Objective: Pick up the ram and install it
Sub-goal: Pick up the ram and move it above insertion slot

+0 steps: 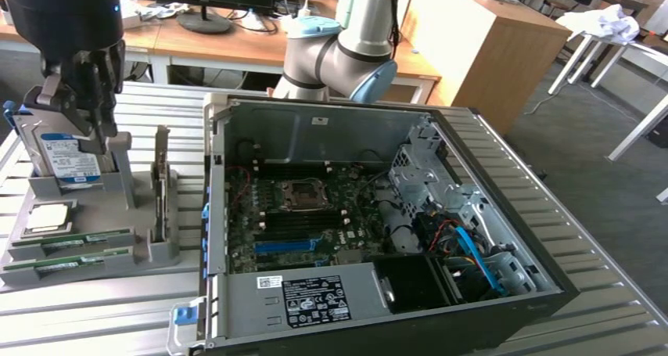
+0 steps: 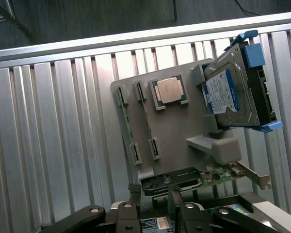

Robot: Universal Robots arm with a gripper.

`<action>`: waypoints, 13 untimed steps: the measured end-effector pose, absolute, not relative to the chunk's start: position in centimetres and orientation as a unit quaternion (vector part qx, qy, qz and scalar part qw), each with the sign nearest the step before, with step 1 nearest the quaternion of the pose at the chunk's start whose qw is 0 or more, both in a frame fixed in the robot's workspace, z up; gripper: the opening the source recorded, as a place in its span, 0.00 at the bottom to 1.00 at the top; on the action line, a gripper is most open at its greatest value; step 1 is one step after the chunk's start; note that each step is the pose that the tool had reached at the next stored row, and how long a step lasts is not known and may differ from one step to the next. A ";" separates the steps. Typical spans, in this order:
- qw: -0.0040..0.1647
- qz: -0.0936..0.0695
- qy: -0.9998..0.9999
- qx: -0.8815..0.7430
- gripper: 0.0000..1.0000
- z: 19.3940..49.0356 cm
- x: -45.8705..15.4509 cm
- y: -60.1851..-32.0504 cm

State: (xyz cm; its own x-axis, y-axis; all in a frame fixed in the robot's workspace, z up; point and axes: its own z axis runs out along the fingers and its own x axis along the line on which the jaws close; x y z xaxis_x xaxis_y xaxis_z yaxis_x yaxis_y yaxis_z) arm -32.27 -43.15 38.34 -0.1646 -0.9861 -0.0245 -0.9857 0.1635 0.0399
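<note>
Two ram sticks (image 1: 73, 241) (image 1: 65, 264), long and green, lie on edge in slots at the front of a grey holder (image 1: 156, 254). In the wrist view one ram stick (image 2: 127, 126) shows edge-on as a thin green strip. My gripper (image 1: 89, 129) hangs part open high above the card side of the holder, well clear of the ram. Its dark fingers (image 2: 131, 213) hold nothing. The open computer case (image 1: 543, 293) lies at the exterior view's right of the holder, with the motherboard (image 1: 303, 215) exposed.
The holder (image 2: 179, 136) also carries a CPU chip (image 2: 169, 91), the silver hard drive (image 2: 233, 97) in a blue-clipped bracket, and an upright grey card (image 1: 159, 180) (image 2: 184, 177). Everything sits on a ribbed metal table (image 1: 94, 317). Desks and a monitor stand behind.
</note>
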 end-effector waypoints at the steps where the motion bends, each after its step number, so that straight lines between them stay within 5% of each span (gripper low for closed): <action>1: 0.004 -0.023 -0.763 0.646 0.36 38.3 -32.3 -43.2; 13: 0.004 -0.023 -0.763 0.646 0.36 38.2 -32.4 -43.2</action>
State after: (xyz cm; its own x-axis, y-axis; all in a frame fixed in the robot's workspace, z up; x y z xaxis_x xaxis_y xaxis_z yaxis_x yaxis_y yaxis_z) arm -32.42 -43.24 38.19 -0.1646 -0.9861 -0.0243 -0.9857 0.1636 0.0401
